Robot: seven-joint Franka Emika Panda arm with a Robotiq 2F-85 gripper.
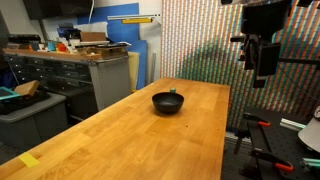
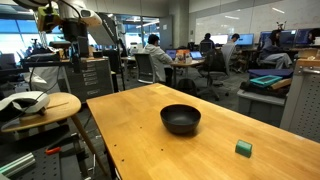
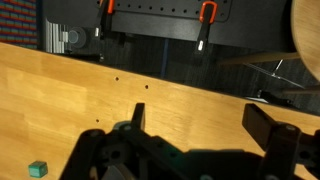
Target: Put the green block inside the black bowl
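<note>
As end effector (image 1: 263, 70) hangs high, jaws wide, green block (image 3: 38, 169) untouched

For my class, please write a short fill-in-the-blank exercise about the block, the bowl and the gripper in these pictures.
1. The small block on the wooden table is ____ in colour.
2. The round bowl is matte ____.
3. The block lies apart from the bowl, so the bowl holds ____.
4. In the wrist view the gripper grips nothing and its jaws stand ____.
Missing words: green; black; nothing; open.
</note>
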